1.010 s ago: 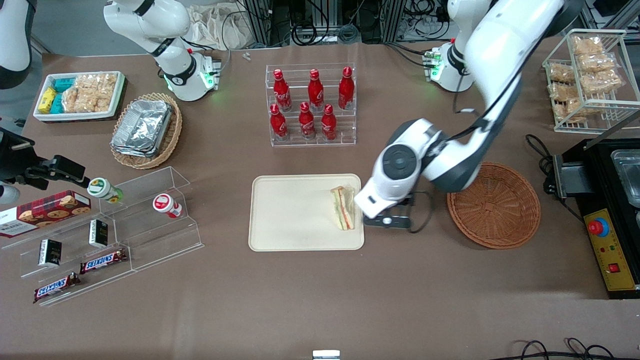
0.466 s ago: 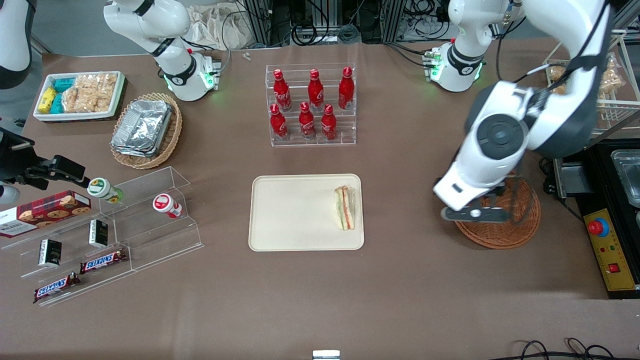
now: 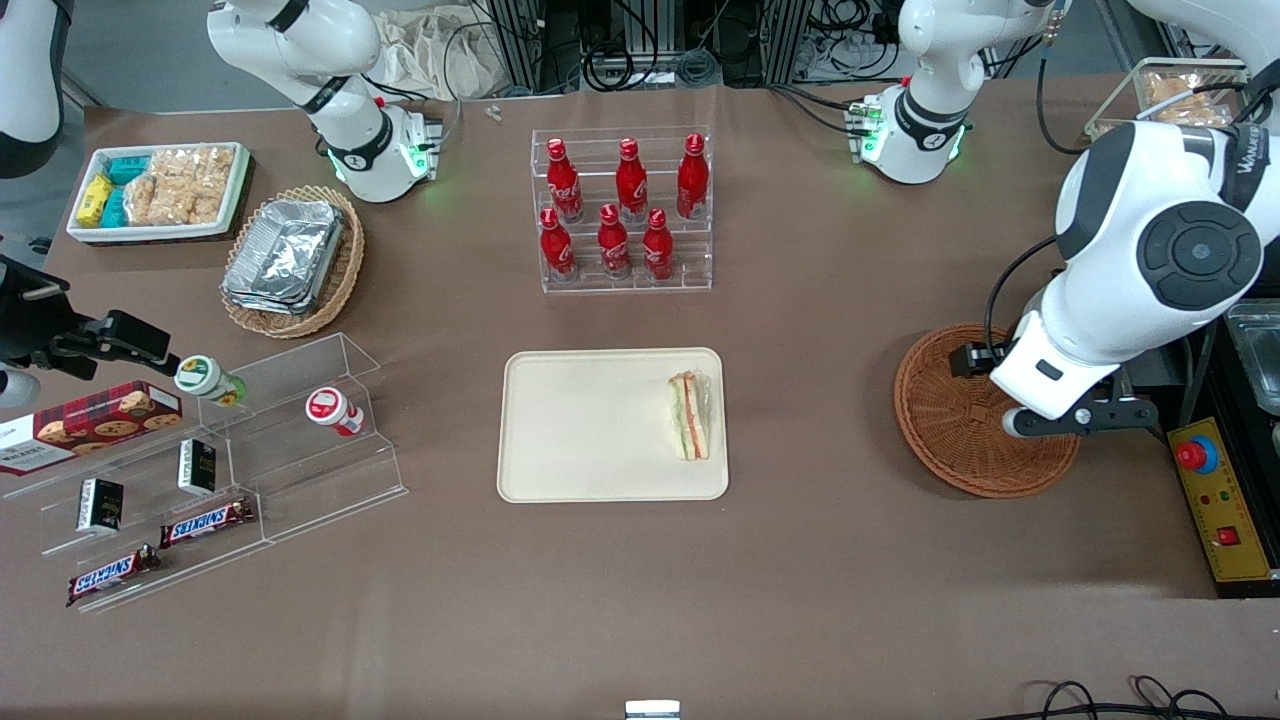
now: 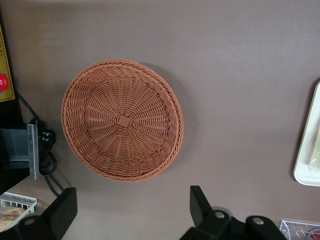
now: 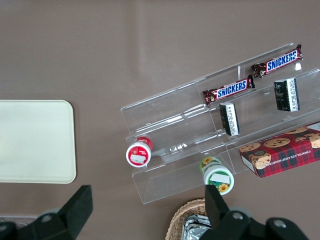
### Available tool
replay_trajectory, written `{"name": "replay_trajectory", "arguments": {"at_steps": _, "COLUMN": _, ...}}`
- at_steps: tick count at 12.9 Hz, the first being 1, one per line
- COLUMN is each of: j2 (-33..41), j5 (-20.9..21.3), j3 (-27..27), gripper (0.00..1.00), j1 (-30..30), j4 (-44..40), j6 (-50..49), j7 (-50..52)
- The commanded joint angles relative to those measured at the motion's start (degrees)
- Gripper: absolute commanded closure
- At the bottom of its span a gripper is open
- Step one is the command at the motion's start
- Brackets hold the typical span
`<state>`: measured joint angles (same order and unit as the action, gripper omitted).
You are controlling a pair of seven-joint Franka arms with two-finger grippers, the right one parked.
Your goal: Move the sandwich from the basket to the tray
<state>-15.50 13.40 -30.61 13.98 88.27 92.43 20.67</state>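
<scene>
Sandwich (image 3: 688, 415) lies on the tray (image 3: 590, 430), near the edge facing the basket (image 3: 960, 420); a second ago the gripper (image 3: 1065, 420) was right beside it, and has since swung away to hover over the basket's rim toward the working arm's end of the table; placement looks done, arm retreating. Left wrist view: basket (image 4: 122, 120) empty, gripper (image 4: 130, 212) fingers spread wide, holding nothing; tray (image 4: 307, 150) edge just visible. Right wrist view: bare end of tray (image 5: 35, 140) and the clear snack shelf; sandwich unseen there.
</scene>
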Motion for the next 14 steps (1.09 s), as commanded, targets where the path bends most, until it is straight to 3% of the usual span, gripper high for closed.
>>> {"name": "replay_trajectory", "arguments": {"at_steps": 1, "j2": 0.8, "j5": -0.7, "j3": 1.0, "gripper": 0.00, "j1": -0.1, "j4": -0.8, "j6": -1.3, "j7": 0.0}}
{"name": "replay_trajectory", "arguments": {"at_steps": 6, "j2": 2.7, "j5": -1.0, "j3": 5.2, "gripper": 0.00, "j1": -0.7, "j4": -0.3, "j6": -1.4, "j7": -1.9}}
{"name": "replay_trajectory", "arguments": {"at_steps": 8, "j2": 4.2, "j5": -2.6, "j3": 14.9, "gripper": 0.00, "j1": -7.3, "j4": -0.1, "j6": -1.5, "j7": -7.5}}
{"name": "replay_trajectory", "arguments": {"at_steps": 10, "j2": 5.4, "j5": -7.1, "j3": 24.1, "gripper": 0.00, "j1": -13.0, "j4": -0.1, "j6": -1.5, "j7": -11.5}}
{"name": "replay_trajectory", "arguments": {"at_steps": 14, "j2": 6.0, "j5": -11.1, "j3": 30.1, "gripper": 0.00, "j1": -14.7, "j4": -0.6, "j6": -1.5, "j7": -19.9}}
